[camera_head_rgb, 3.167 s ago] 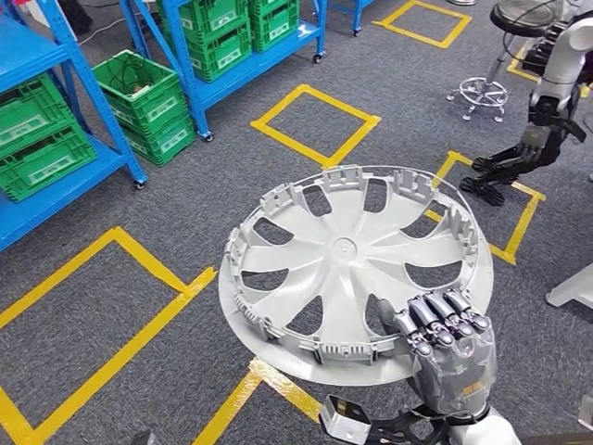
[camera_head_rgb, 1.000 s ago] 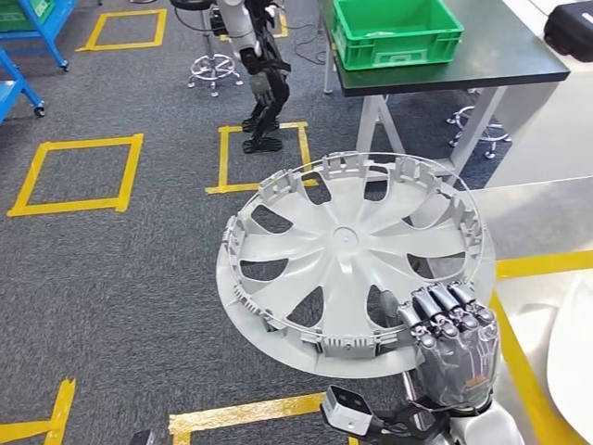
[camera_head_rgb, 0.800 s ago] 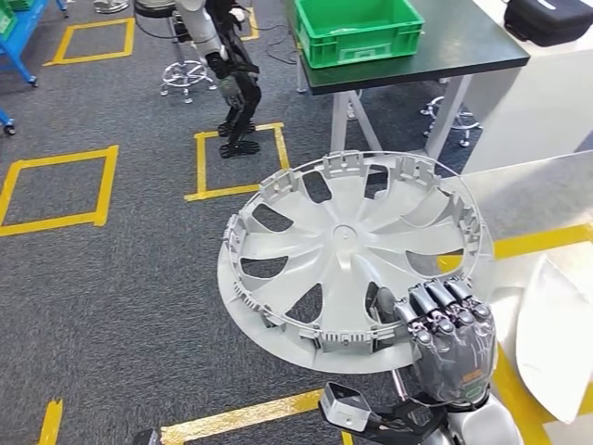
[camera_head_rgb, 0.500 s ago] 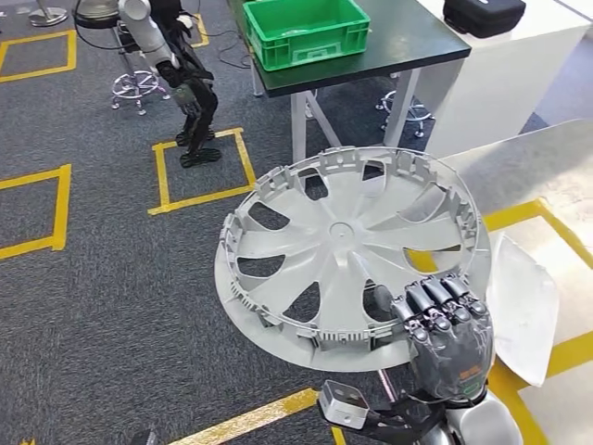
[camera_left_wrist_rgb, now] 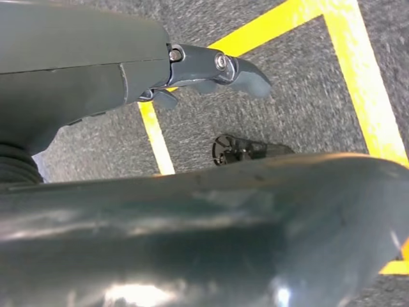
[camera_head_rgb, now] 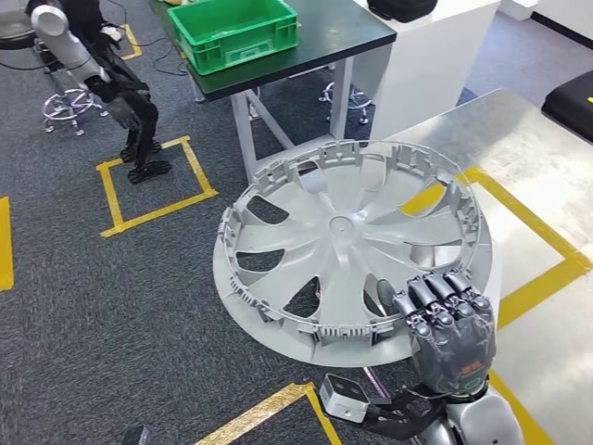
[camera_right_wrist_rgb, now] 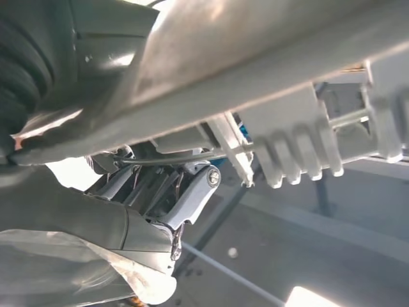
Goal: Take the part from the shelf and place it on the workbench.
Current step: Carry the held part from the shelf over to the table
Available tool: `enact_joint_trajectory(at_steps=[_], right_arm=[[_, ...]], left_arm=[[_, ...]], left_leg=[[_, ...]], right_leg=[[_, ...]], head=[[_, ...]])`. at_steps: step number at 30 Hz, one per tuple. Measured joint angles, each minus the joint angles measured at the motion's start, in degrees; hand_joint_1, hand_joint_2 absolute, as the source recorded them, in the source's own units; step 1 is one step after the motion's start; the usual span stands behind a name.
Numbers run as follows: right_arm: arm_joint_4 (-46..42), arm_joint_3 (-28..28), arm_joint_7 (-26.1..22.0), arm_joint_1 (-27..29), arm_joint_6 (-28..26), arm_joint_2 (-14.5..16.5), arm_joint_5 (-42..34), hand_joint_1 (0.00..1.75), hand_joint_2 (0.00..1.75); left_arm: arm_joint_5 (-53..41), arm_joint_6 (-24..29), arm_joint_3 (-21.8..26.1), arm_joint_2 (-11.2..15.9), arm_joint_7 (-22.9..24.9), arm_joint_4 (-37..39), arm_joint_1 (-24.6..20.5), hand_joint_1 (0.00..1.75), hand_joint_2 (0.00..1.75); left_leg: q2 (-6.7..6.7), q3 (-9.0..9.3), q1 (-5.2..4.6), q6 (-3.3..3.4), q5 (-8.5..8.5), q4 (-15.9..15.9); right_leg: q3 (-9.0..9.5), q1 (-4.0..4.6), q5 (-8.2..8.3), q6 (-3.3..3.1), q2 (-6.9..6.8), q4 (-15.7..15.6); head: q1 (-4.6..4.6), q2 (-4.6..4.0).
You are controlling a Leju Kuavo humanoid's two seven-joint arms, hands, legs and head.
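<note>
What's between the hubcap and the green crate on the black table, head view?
Head view: between the hubcap and the green crate lie the dark tabletop, its white legs and grey carpet. The right robot hand grips the hubcap's near rim.

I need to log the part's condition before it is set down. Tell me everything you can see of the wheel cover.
The wheel cover is a round, light grey disc that looks like plastic, inner side up, with curved spokes, open slots and clip tabs ringing the rim. It lies nearly flat in the air above the carpet and a metal surface's edge. The right hand grips its near rim. No damage shows.
</note>
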Motion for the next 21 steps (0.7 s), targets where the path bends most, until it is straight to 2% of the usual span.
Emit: enact_joint_trajectory(at_steps=[2, 4, 6, 7, 8, 9, 10, 11, 12, 13, 15, 17, 18, 19, 21], right_arm=[[-0.01, -0.13, 0.04, 0.03, 0.0, 0.02, 0.0, 1.75, 1.75], [-0.02, -0.34, 0.12, 0.06, 0.0, 0.03, 0.0, 1.75, 1.75], [-0.02, -0.55, 0.19, 0.03, 0.0, 0.04, 0.0, 1.75, 1.75], [-0.01, -0.61, 0.2, 0.01, 0.0, 0.04, 0.0, 1.75, 1.75], [-0.01, -0.67, 0.2, 0.01, 0.0, 0.04, 0.0, 1.75, 1.75], [0.0, -0.73, 0.2, 0.02, 0.0, 0.04, 0.0, 1.75, 1.75], [0.02, -0.81, 0.19, 0.03, 0.0, 0.04, 0.0, 1.75, 1.75], [0.03, -0.92, 0.16, 0.04, 0.0, 0.04, 0.0, 1.75, 1.75], [0.04, -1.04, 0.1, 0.04, 0.0, 0.04, 0.0, 1.75, 1.75], [0.06, -1.15, 0.05, 0.01, 0.0, 0.04, 0.0, 1.75, 1.75], [0.07, -1.34, -0.07, 0.01, 0.0, 0.04, 0.0, 1.75, 1.75], [0.06, -1.44, -0.16, 0.2, 0.0, 0.05, 0.0, 1.75, 1.75], [0.05, -1.47, -0.2, 0.33, -0.01, 0.05, 0.0, 1.75, 1.75], [0.05, -1.48, -0.2, 0.37, -0.01, 0.06, 0.0, 1.75, 1.75], [0.04, -1.47, -0.19, 0.32, -0.02, 0.06, 0.0, 1.75, 1.75]], left_arm=[[-0.09, -0.07, 0.01, -0.07, 0.01, -0.01, -0.12, 0.0, 0.0], [-0.17, -0.14, 0.01, -0.14, 0.01, -0.02, -0.22, 0.0, 0.0], [-0.27, -0.2, -0.01, -0.2, 0.02, -0.01, -0.1, 0.0, 0.0], [-0.32, -0.21, -0.01, -0.22, 0.03, 0.0, 0.03, 0.0, 0.0], [-0.4, -0.23, -0.01, -0.24, 0.05, 0.01, 0.18, 0.0, 0.0], [-0.5, -0.26, -0.01, -0.23, 0.07, 0.01, 0.28, 0.0, 0.0], [-0.61, -0.32, -0.01, -0.2, 0.09, 0.01, 0.33, 0.0, 0.0], [-0.7, -0.39, -0.01, -0.14, 0.09, 0.01, 0.34, 0.0, 0.0], [-0.76, -0.47, -0.01, -0.07, 0.09, 0.01, 0.34, 0.0, 0.0], [-0.81, -0.55, -0.01, 0.0, 0.09, 0.01, 0.36, 0.0, 0.0], [-0.97, -0.64, -0.02, 0.08, 0.06, 0.02, 0.35, 0.0, 0.0], [-1.12, -0.68, -0.02, 0.01, 0.04, 0.02, 0.26, 0.0, 0.0], [-1.15, -0.69, -0.01, -0.02, 0.04, 0.03, 0.24, 0.0, 0.0], [-1.16, -0.71, -0.01, -0.02, 0.02, 0.03, 0.22, 0.0, 0.0], [-1.21, -0.73, 0.01, 0.04, -0.01, 0.03, 0.3, 0.0, 0.0]], left_leg=[[0.62, 0.27, 0.2, -0.53, -0.35, 0.13], [-1.42, -0.59, 0.49, -1.01, -2.28, 2.63], [-4.17, -3.87, 0.59, -1.1, -5.94, 9.82], [-4.67, -5.84, 0.58, -1.05, -7.46, 13.81], [-4.84, -7.29, 0.55, -0.96, -8.08, 16.54], [-4.94, -7.83, 0.51, -0.79, -7.45, 17.15], [-5.16, -7.33, 0.47, -0.56, -5.75, 15.49], [-5.73, -5.99, 0.43, -0.29, -3.35, 12.05], [-7.25, -4.37, 0.46, -0.01, -1.25, 8.09], [-8.79, -2.96, 0.54, 0.19, 0.15, 4.56], [-10.79, -1.72, 0.52, 0.33, 0.71, 1.3], [-9.75, -1.52, 0.46, 0.6, 0.83, 0.61], [-9.06, -1.38, 0.53, 0.87, 1.01, 0.24], [-8.3, -1.23, 0.6, 1.17, 1.19, -0.12], [-6.65, -1.06, 0.58, 1.55, 1.29, -0.44]], right_leg=[[-0.17, -0.04, 0.15, -0.77, 1.34, -0.03], [-0.08, -0.22, 0.26, -1.47, 2.56, -0.16], [-0.01, -0.2, 0.27, -2.03, 3.86, -0.21], [0.0, -0.09, 0.26, -2.18, 4.61, -0.21], [0.05, 0.03, 0.26, -2.26, 5.43, -0.2], [0.12, 0.13, 0.27, -2.29, 6.29, -0.19], [0.23, 0.19, 0.28, -2.29, 7.14, -0.18], [0.36, 0.2, 0.28, -2.27, 7.96, -0.18], [0.42, 0.19, 0.28, -2.22, 8.67, -0.15], [0.35, 0.17, 0.31, -2.08, 9.36, -0.06], [-0.17, -0.1, 0.54, -1.47, 10.61, 0.0], [-0.8, -0.41, 0.77, -0.7, 11.58, -0.09], [-1.19, -0.36, 0.45, -0.41, 10.85, 0.28], [-1.95, -0.25, -0.38, -0.16, 9.43, 1.51], [-4.9, -0.13, -3.53, 0.31, 5.85, 7.42]], head=[[-0.08, 0.01], [-0.27, 0.01], [-0.54, 0.01], [-0.58, 0.01], [-0.59, 0.01], [-0.6, 0.01], [-0.58, 0.0], [-0.58, 0.0], [-0.56, -0.01], [-0.53, -0.01], [-0.55, 0.0], [-0.58, 0.01], [-0.52, 0.01], [-0.37, 0.01], [-0.12, 0.01]])
